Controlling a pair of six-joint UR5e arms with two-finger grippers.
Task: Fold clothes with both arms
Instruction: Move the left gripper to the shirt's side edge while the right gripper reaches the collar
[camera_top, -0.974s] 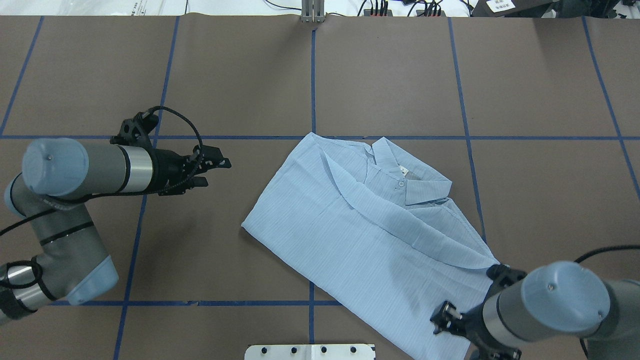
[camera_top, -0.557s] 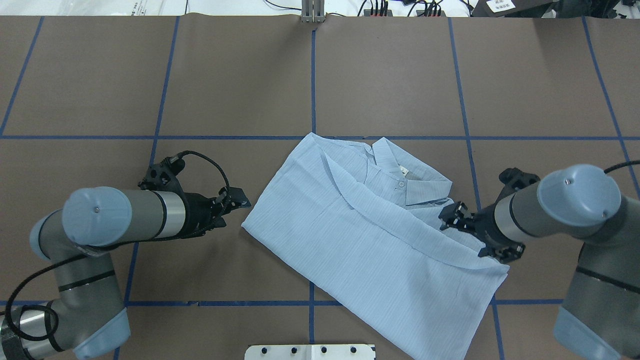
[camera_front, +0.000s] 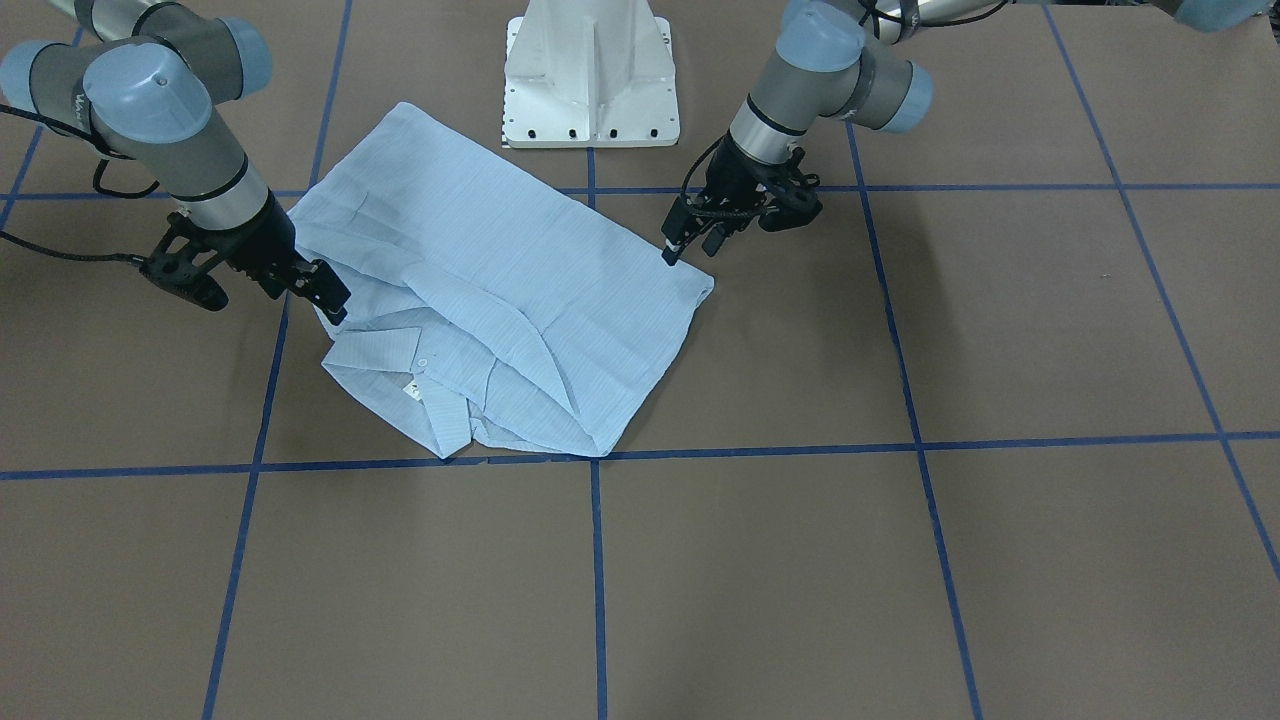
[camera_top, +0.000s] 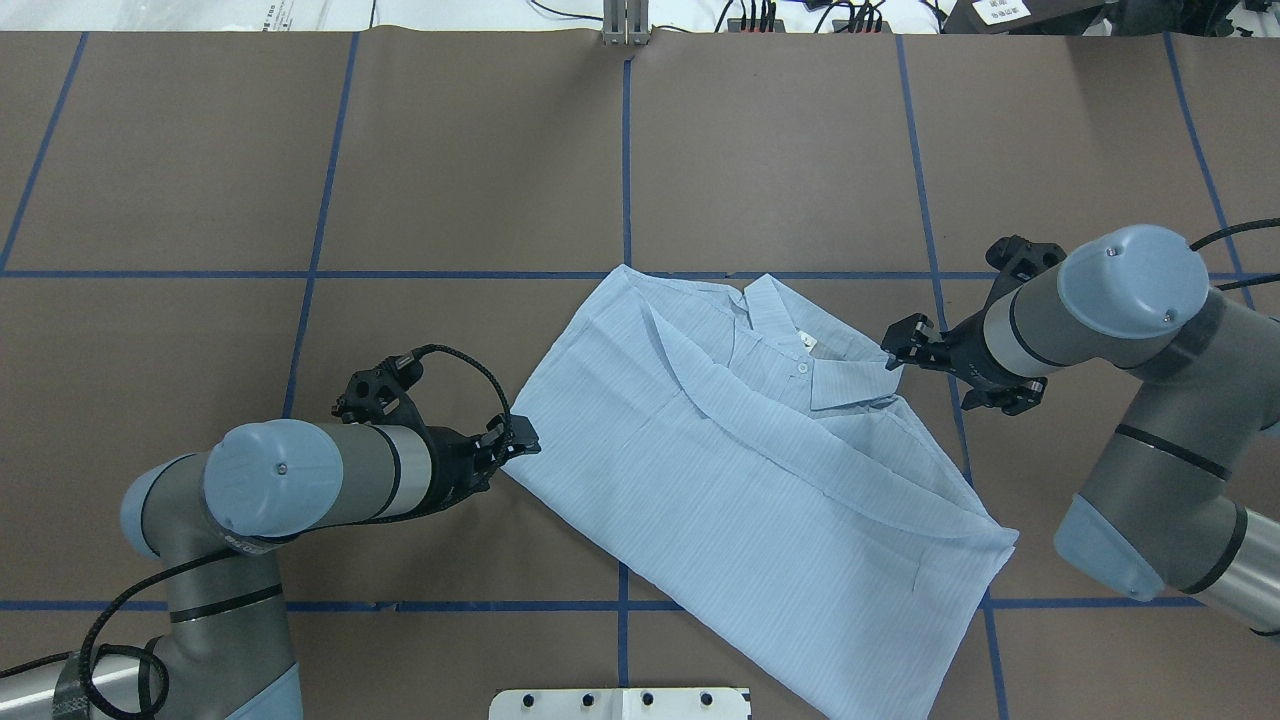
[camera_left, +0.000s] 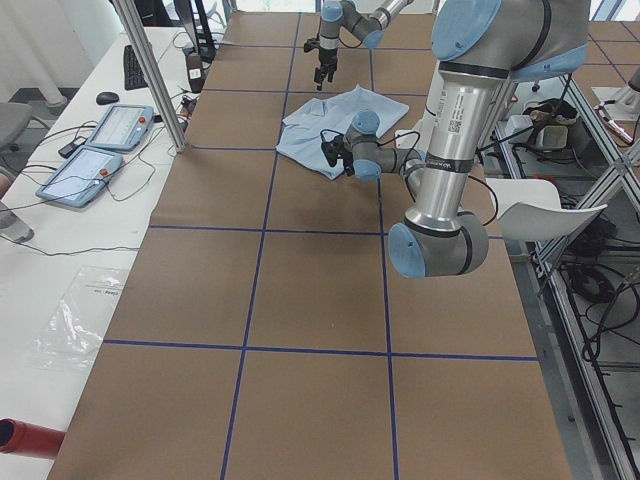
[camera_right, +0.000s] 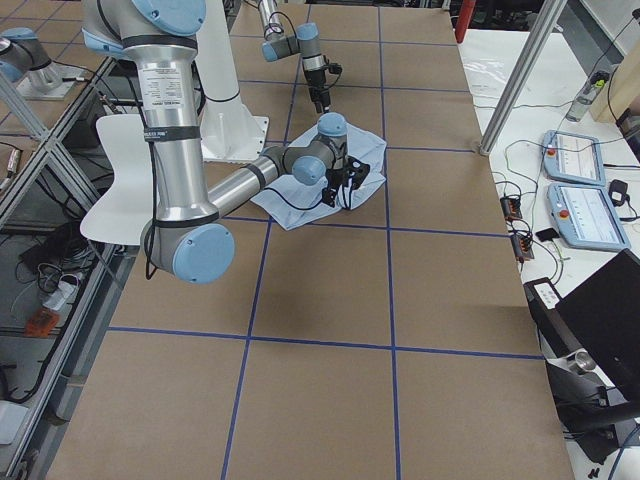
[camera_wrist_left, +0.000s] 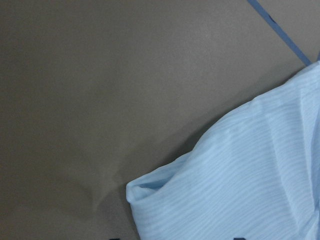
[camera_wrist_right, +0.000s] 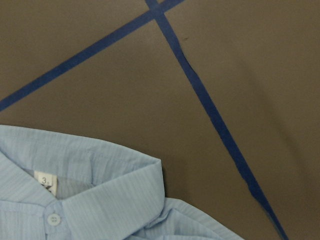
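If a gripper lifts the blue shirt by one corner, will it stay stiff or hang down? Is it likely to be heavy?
Probably floppy: the shirt lies flat with soft folds and wrinkles, so a lifted corner should drape. It is likely light, since the fabric looks thin. The collar seems a little firmer, as it holds its shape.

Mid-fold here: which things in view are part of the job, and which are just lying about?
Job: light-blue striped shirt; left end effector; right end effector.
Lying about: white pedestal base; teach pendants; keyboard.
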